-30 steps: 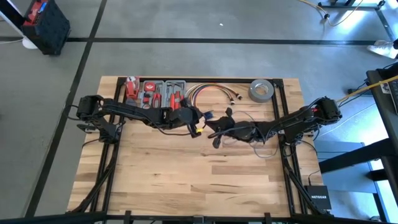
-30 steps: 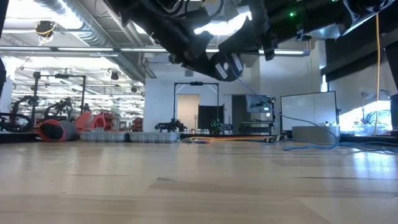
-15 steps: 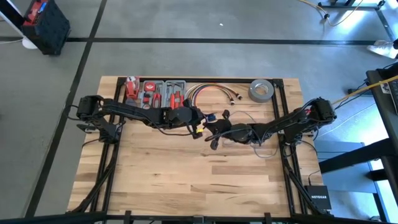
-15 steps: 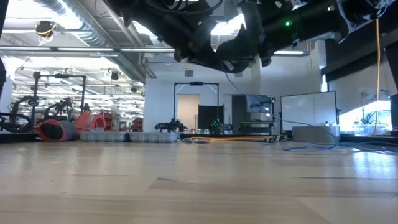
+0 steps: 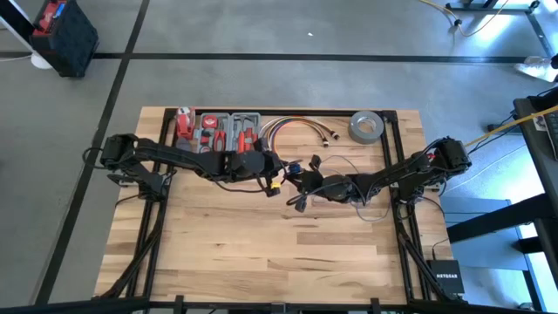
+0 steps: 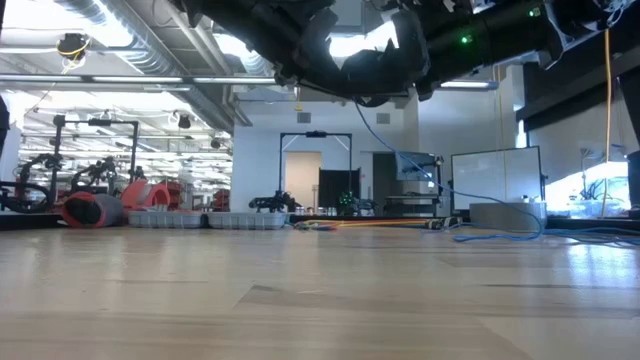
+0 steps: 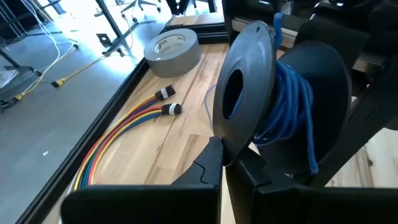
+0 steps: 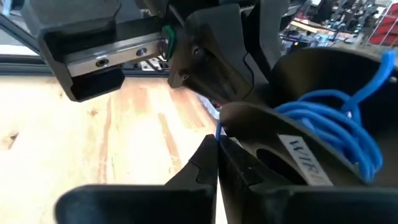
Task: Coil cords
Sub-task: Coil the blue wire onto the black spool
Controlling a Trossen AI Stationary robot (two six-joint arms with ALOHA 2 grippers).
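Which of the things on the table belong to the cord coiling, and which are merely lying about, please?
In the job:
- blue wire, partly wound on the black spool
- left hand, gripping the spool
- right hand, pinching the wire

Lying about:
- grey tape roll
- coloured cable bundle
- tool tray

One black spool (image 7: pixel 261 93) wound with one blue wire (image 7: pixel 292 109). One grey tape roll (image 5: pixel 367 127). One bundle of coloured cables (image 5: pixel 292 131) with two plug ends (image 7: pixel 166 101) visible. One tool tray (image 5: pixel 220 131). Two robot arms, one wooden table (image 5: pixel 261 253).
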